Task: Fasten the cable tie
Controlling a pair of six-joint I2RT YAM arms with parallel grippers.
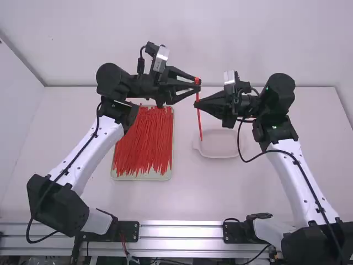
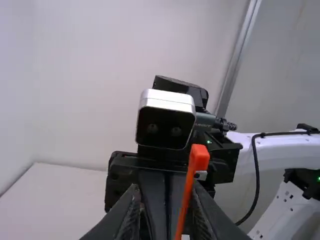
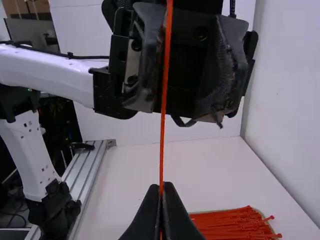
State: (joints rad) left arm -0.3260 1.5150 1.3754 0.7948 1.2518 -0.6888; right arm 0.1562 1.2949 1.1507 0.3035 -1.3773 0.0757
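Closest to us, the right claw (image 3: 160,192) has its two fingers pressed together on the red cable tie (image 3: 163,125), pinching the strap partway along. From that pinch the strap rises straight up to the left claw (image 2: 165,190), which faces the right one tip to tip. The left claw's fingers stand apart. The tie's square head sits between them, close beside one finger, and we cannot tell whether it touches.

In the high view both claws meet above the middle of the bench (image 1: 309,110), the left one slightly higher. The tie hangs upright between them. Its lower end points down at the left rim of a clear plastic tub (image 1: 220,155) that stands under the right claw, and we cannot tell whether the tip reaches it.

Beside the tub, under the left arm, lies a shallow pale tray (image 1: 169,178). It holds a thick heap of loose red ties (image 1: 144,141), laid roughly lengthwise and fanned out a little at the near end.
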